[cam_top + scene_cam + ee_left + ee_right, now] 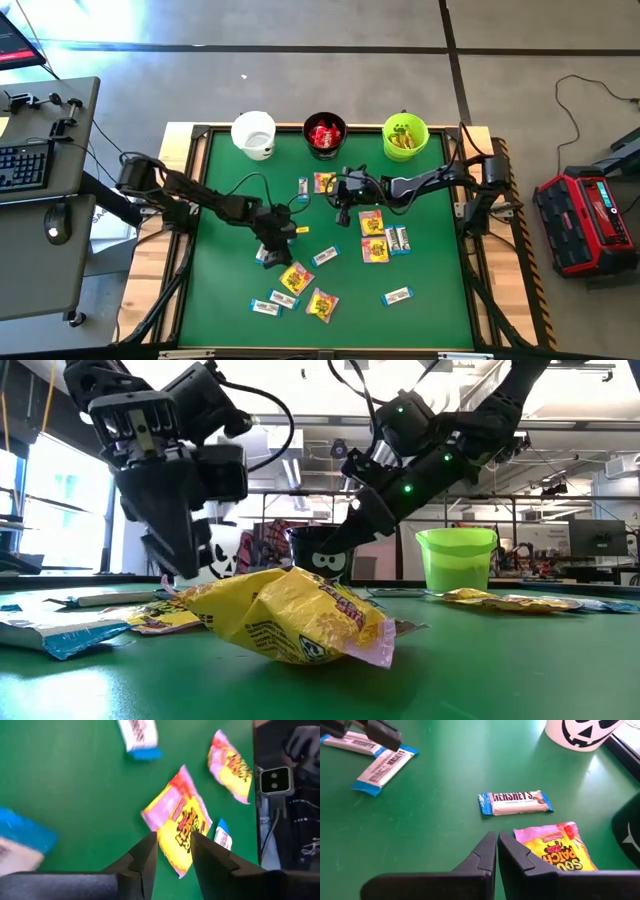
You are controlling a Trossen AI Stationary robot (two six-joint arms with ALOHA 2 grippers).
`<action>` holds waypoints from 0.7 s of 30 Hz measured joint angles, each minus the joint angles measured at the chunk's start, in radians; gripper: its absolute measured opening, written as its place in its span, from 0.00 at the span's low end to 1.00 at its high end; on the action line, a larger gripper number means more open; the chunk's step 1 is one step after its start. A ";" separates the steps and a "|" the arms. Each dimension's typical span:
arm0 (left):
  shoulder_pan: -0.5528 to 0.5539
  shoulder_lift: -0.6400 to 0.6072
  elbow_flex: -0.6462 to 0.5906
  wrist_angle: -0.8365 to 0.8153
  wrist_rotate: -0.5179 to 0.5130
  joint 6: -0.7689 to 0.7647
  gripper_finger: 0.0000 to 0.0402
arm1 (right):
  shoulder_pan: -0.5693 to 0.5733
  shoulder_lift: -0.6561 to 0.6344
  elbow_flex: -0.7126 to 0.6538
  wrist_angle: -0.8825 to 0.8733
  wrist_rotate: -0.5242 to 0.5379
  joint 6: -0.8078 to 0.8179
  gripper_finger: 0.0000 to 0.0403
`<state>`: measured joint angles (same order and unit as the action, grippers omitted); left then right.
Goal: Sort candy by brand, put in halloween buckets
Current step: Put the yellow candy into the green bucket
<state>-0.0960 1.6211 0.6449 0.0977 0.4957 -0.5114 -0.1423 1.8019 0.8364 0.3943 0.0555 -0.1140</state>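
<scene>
We hold our left gripper (171, 851) partly open and empty, poised above a crinkled yellow-and-pink squarish candy packet (181, 824) lying flat on the green table (70, 785), presumably to pinch it. White-and-blue bars (140, 735) lie just beyond. Our right gripper (496, 851), shut and empty, hovers beside another yellow packet (559, 851), near the black bucket (580, 732).

The surface (230, 200) is smooth green, slightly glossy, and framed by pale unfinished wood (175, 140) at its edges. The yellow-and-pink candy packets (290, 615) are glossy, crinkled plastic film that catches the light; the white-and-blue bars (516, 802) wear smoother, shiny wrappers. The lime green bucket (458, 558) looks like smooth, slightly translucent plastic. The fingers (145, 862) of the left gripper (172, 855) are matt black plastic.
</scene>
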 joint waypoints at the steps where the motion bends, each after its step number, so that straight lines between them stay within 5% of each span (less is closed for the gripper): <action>1: -0.005 0.009 0.000 0.000 0.001 -0.027 0.28 | 0.001 0.000 0.000 0.000 0.000 -0.004 0.02; 21: -0.088 0.126 0.004 0.150 -0.005 -0.147 0.28 | 0.008 0.000 0.000 0.023 0.016 0.001 0.02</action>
<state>-0.1844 1.7473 0.6488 0.2477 0.4906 -0.6588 -0.1345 1.8019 0.8364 0.4174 0.0719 -0.1131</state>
